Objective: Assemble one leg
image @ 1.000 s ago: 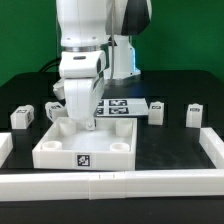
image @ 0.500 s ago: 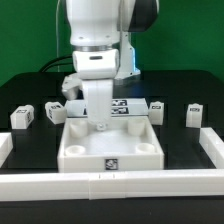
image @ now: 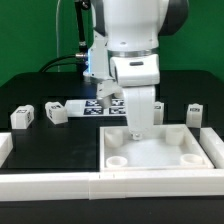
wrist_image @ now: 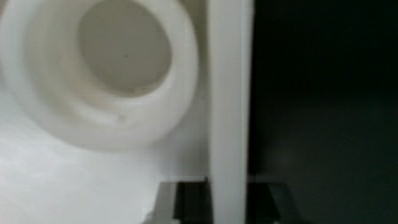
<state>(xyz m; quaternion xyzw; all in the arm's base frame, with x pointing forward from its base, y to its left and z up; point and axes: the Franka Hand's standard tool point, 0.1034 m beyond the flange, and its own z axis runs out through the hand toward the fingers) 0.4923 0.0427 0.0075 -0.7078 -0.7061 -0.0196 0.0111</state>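
Gripper (image: 137, 128) clenched on far wall of white tray piece (image: 165, 152); one finger inside, one outside, over table (image: 45, 145); fingertips (wrist_image: 178, 205) blurred, cropped in wrist view.

Exterior view overlooks the table (image: 30, 92) from slightly above; wrist view sits close over the shared tray (image: 160, 152).

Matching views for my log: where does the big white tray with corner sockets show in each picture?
Exterior view: white tray low at the exterior view's right, tool on its far wall.
Wrist view: close up, fills most of the picture, one round socket beside the wall.
Shared landmark: the thin wall the tool clamps.
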